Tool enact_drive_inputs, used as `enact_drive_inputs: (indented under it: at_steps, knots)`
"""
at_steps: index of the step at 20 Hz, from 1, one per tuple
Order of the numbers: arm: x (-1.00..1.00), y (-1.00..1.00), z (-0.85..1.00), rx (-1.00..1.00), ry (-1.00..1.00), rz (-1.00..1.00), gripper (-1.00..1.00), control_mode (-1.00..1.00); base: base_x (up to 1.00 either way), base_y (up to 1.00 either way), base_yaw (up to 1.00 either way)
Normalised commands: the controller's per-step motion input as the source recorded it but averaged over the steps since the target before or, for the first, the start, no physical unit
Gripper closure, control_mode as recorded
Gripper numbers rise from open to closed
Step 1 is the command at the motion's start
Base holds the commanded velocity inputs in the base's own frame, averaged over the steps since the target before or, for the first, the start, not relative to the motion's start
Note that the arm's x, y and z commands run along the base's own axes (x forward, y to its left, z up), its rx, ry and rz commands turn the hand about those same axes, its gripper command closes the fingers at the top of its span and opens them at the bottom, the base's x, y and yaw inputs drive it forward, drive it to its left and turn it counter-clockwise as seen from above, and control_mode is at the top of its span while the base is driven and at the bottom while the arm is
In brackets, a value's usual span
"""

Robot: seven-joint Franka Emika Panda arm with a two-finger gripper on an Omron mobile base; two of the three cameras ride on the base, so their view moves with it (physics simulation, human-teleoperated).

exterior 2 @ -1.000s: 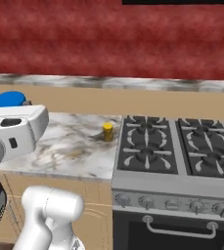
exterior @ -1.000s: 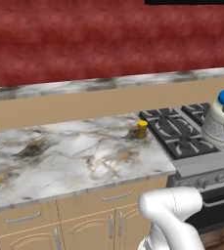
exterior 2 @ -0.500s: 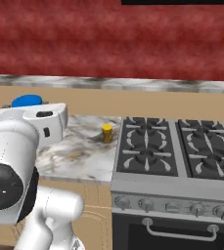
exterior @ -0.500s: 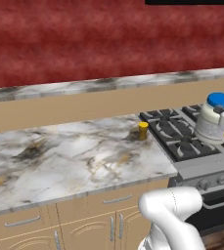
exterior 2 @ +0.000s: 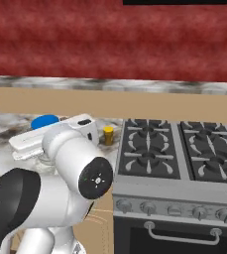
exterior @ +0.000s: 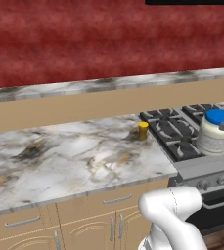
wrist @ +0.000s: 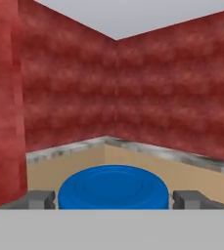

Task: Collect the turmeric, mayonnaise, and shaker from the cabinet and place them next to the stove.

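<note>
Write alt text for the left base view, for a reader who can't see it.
A white jar of mayonnaise with a blue lid is held in the gripper nearer the camera than the black stove. A small yellow-lidded turmeric jar stands on the marble counter beside the stove.

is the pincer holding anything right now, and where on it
Yes, the mayonnaise jar. The pincer grips it from either side, just below the blue lid, and holds it upright in the air in front of the counter.

Count: one turmeric (exterior: pixel 143 130) jar with yellow lid on the marble counter (exterior: pixel 59 161); one mayonnaise (exterior: pixel 214 133) jar with blue lid; one stove (exterior 2: pixel 184 163) showing four burners in the right base view; five knobs on its front.
</note>
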Motion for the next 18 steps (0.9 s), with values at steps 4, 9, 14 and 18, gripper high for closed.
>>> enact_drive_inputs:
  at_steps: [4,9,14,18]
  knots:
    - [0.01,0.0,-0.54,-0.03,0.0,0.25,1.0,-1.0,0.0,0.0,0.0]
    - [0.42,0.05,-0.51,0.0,0.0,0.12,1.0,-1.0,0.0,0.0,0.0]
    - [0.52,0.08,-0.34,0.0,0.01,0.07,1.0,-1.0,0.0,0.0,0.0]
    - [0.61,0.11,-0.26,0.02,0.01,0.04,1.0,-1.0,0.0,0.0,0.0]
